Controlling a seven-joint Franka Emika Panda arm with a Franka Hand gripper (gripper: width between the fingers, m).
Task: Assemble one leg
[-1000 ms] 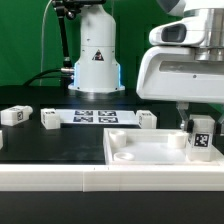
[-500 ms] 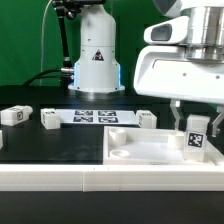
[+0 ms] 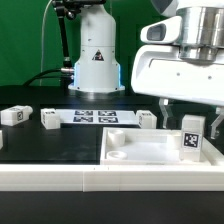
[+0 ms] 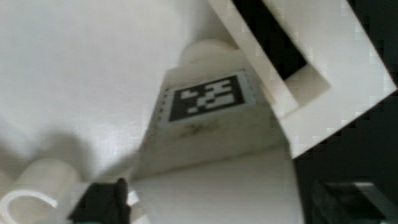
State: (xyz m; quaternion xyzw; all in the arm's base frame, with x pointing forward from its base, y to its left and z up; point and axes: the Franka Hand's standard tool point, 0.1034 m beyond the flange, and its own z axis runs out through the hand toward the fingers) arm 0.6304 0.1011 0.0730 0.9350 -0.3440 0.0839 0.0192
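Note:
My gripper (image 3: pixel 190 118) is open around a leg (image 3: pixel 191 136), a small white upright post with a black-and-white tag on its face. The leg stands on the right part of the white square tabletop (image 3: pixel 135 150) at the front of the table. In the wrist view the leg (image 4: pixel 210 110) fills the middle between the dark fingers (image 4: pixel 98 200), with the tabletop's white surface (image 4: pixel 71 70) behind it. Three more legs (image 3: pixel 14 115) (image 3: pixel 49 119) (image 3: pixel 147 119) lie on the black table.
The marker board (image 3: pixel 95 116) lies flat at the back middle, in front of the arm's white base (image 3: pixel 97 55). A green curtain is behind. A round socket (image 3: pixel 122 157) shows in the tabletop's near left corner. A white ledge runs along the table's front edge.
My gripper has moved a little toward the exterior view's left and let go of the leg, still over the tabletop. The loose legs have not moved.

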